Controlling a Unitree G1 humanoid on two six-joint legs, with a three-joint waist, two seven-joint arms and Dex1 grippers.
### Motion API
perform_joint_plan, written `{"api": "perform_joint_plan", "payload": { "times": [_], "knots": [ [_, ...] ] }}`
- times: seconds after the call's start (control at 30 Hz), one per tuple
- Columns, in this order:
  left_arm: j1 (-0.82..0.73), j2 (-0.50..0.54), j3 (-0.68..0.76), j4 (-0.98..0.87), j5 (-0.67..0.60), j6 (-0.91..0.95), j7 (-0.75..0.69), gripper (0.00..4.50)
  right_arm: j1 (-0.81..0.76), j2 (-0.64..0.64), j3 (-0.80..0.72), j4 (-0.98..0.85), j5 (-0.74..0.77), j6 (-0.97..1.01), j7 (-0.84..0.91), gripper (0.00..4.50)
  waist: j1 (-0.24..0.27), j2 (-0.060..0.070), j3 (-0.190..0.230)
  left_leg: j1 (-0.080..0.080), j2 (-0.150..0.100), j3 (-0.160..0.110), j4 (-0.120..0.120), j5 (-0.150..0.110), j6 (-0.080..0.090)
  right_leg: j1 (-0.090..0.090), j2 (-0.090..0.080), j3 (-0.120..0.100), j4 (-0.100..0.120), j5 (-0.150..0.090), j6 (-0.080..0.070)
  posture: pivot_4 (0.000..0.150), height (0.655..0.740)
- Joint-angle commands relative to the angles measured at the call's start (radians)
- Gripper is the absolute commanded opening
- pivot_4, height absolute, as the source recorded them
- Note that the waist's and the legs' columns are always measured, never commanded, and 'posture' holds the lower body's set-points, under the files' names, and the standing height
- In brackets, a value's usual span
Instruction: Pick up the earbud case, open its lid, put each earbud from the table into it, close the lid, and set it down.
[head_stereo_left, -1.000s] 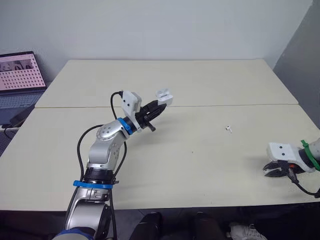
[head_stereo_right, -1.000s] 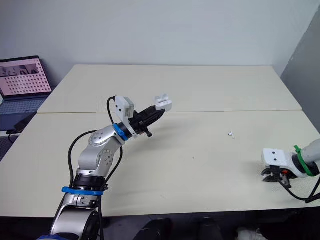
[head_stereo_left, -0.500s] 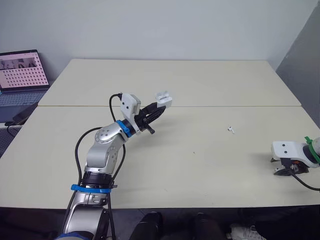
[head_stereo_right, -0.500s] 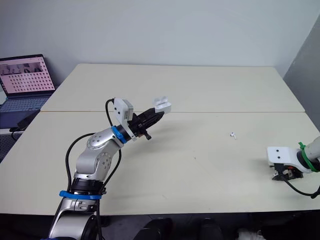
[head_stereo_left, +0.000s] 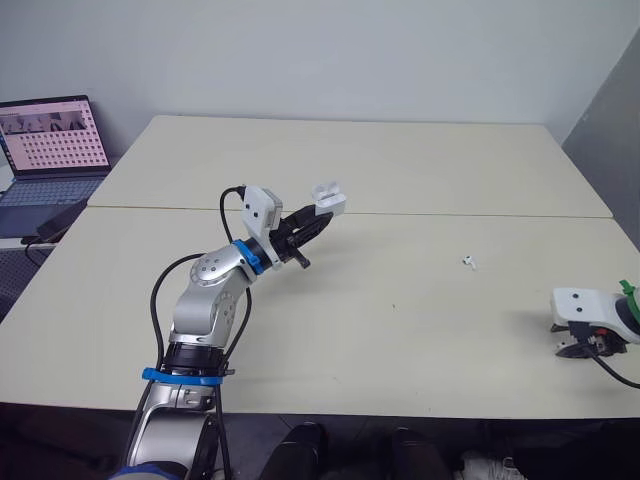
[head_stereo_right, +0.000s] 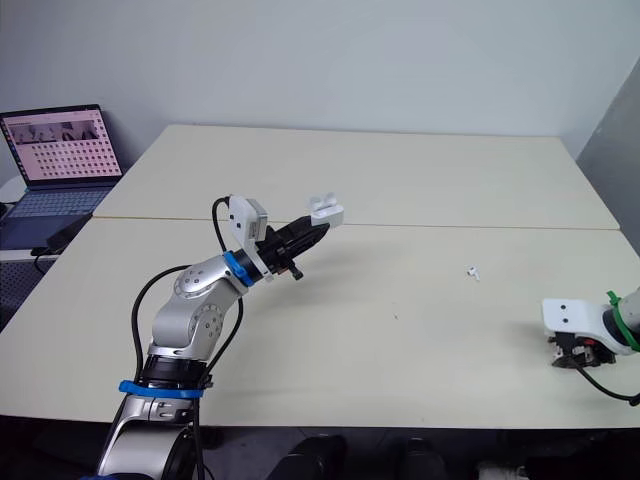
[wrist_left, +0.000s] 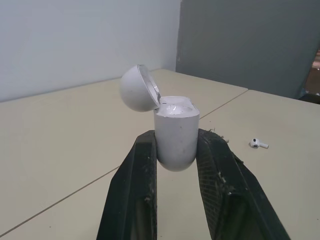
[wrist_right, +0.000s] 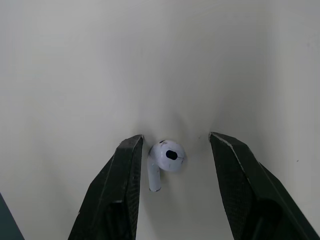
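Earbud case (wrist_left: 175, 135) stands upright, pinched at its lower body between the 2 black fingers of the left gripper (head_stereo_left: 318, 214) and held above the table (head_stereo_left: 420, 160) — its lid (wrist_left: 136, 88) is swung open and tipped back. Right gripper (wrist_right: 176, 139), low near the table's right front edge, has its fingers spread, with 1 earbud (wrist_right: 168, 156) lying on the surface between them, closer to one finger. Another earbud (head_stereo_left: 469, 262) lies on the table well apart from both grippers — a laptop (head_stereo_left: 50, 135) stands open beyond the far left corner.
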Motion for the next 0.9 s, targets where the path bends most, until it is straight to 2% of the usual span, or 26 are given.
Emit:
{"api": "perform_joint_plan", "payload": {
  "times": [0.03, 0.43, 0.53, 0.63, 0.83, 0.9],
  "knots": [
    [-0.001, 0.001, 0.001, -0.04, -0.01, -0.004, 0.0, 0.74, 0.017, -0.029, 0.007, 0.016, -0.031, -0.016, 0.014, 2.17, 0.0, 0.0, 0.0, 0.0, 0.0, 0.0, 0.0, 0.0, 0.0, 0.0, 0.0, 0.0, 0.0, 0.0, 0.0, 0.15, 0.74],
    [-0.009, -0.005, 0.001, -0.035, -0.01, -0.001, 0.002, 0.74, 0.008, 0.0, -0.003, -0.007, -0.011, 0.009, 0.002, 2.17, 0.0, 0.0, 0.0, 0.0, 0.0, 0.0, 0.0, 0.0, 0.0, 0.0, 0.0, 0.0, 0.0, 0.0, 0.0, 0.15, 0.74],
    [-0.023, -0.005, 0.008, -0.02, -0.008, -0.012, 0.004, 0.74, 0.011, 0.006, -0.008, -0.018, -0.001, 0.027, 0.003, 1.6, -0.001, 0.0, 0.0, 0.0, 0.0, 0.0, 0.0, 0.0, 0.0, 0.0, 0.0, 0.0, 0.0, 0.0, 0.0, 0.15, 0.74],
    [-0.032, -0.003, 0.013, -0.009, -0.008, -0.016, 0.004, 0.74, 0.013, 0.005, -0.01, -0.02, 0.005, 0.033, 0.004, 0.54, -0.001, 0.0, 0.0, 0.0, 0.0, 0.0, 0.0, 0.0, 0.0, 0.0, 0.0, 0.0, 0.0, 0.0, 0.0, 0.15, 0.74],
    [-0.028, -0.002, 0.009, -0.013, -0.008, -0.016, 0.001, 0.74, 0.007, 0.016, -0.029, -0.035, 0.048, 0.058, 0.015, 0.44, -0.001, 0.0, 0.0, 0.0, 0.0, 0.0, 0.0, 0.0, 0.0, 0.0, 0.0, 0.0, 0.0, 0.0, 0.0, 0.15, 0.74],
    [-0.022, -0.008, 0.004, -0.02, -0.009, -0.016, 0.001, 0.74, -0.022, 0.047, -0.052, -0.086, 0.115, 0.116, 0.041, 0.44, -0.002, 0.0, 0.0, 0.0, 0.0, 0.0, 0.0, 0.0, 0.0, 0.0, 0.0, 0.0, 0.0, 0.0, 0.0, 0.15, 0.74]
  ]
}}
